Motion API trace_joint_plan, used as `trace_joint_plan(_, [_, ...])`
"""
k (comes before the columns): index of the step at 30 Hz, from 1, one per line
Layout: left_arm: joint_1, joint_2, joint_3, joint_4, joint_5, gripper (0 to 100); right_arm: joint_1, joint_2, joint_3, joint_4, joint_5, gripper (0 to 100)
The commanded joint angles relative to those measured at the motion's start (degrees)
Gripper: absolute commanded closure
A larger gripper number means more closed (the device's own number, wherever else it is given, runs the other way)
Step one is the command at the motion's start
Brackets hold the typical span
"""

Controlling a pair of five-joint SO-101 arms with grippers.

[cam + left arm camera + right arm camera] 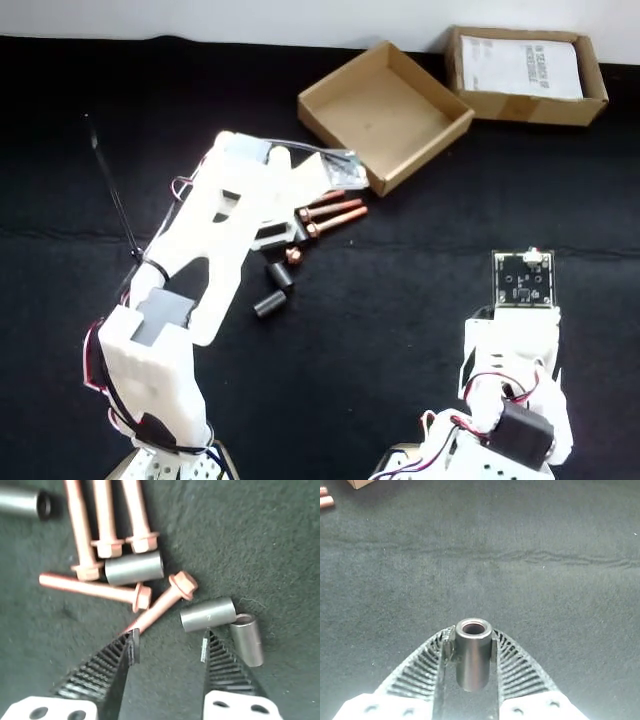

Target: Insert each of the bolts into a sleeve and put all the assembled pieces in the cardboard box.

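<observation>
Black worktop (450,220) carries the open cardboard box (385,115) at the far side, and we see our left hand (169,642) spread apart just over the bolts (102,510) and loose sleeves (134,568) near the box, right hand (471,640) clamped on a single sleeve (472,665), well apart from that pile.

A black, felt-like cloth (430,300) covers the table, its surface matte under soft, even light that throws only faint shadows. A shallow crease (520,556) runs across the fabric from side to side, and a few pale specks of lint cling to it. Along the far edge a white strip (250,18) borders the cloth; whether it is wall or bare tabletop cannot be told. A shallow cardboard tray (530,110) holding a printed sheet (520,66) sits at that far border.
</observation>
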Motion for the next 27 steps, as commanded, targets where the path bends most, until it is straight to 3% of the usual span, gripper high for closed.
trace_joint_plan(1, [0.57,-0.22,-1.63,-1.67,-5.01,79,0.4,-1.19,0.66,-1.98,0.79,99.1])
trace_joint_plan(11, [1.8,7.34,-2.24,-2.11,-13.89,79,0.66,-1.36,2.59,-4.26,0.79,99.1])
trace_joint_plan(27, [6.99,20.09,-15.25,-3.43,-10.9,79,0.4,-1.01,3.03,-4.26,0.79,99.1])
